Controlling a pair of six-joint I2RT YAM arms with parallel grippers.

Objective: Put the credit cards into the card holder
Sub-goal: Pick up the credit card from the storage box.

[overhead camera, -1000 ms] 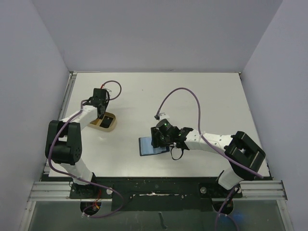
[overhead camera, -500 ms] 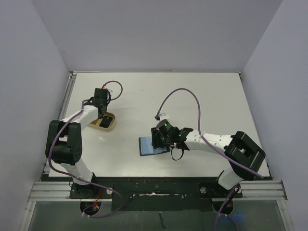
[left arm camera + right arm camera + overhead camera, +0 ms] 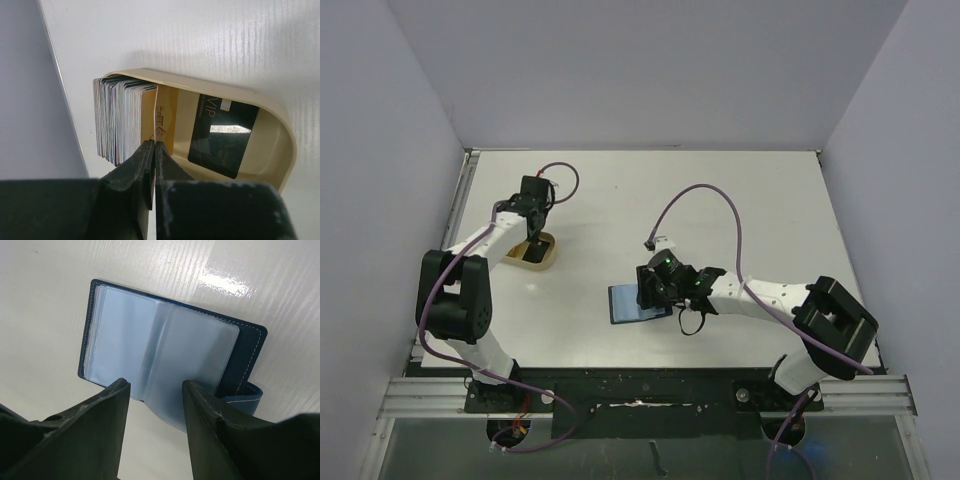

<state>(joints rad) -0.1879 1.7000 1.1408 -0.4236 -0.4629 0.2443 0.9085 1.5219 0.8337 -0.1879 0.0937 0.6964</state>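
Over at the 9 o'clock side of the counter (image 3: pixel 740 200) the left hand (image 3: pixel 154 145) has its jaws pinched right together on the top edge of a gold card (image 3: pixel 164 117). The card stands on edge inside the beige tray (image 3: pixel 280 135). A stack of cards (image 3: pixel 117 117) stands upright just beside it, packed against the tray's 9 o'clock end in the wrist view. A black card (image 3: pixel 222 135) with pale lettering lies flat on the tray floor toward 3 o'clock.

Nearer the middle of the counter, a little toward 6 o'clock, the card holder (image 3: pixel 160 355) lies spread open with its pale blue sleeves facing up and its snap tab sticking out at 4 o'clock. The right hand (image 3: pixel 155 390) is directly above its near edge, with the jaws about half apart and nothing between them. I cannot tell whether the fingertips touch the sleeves.
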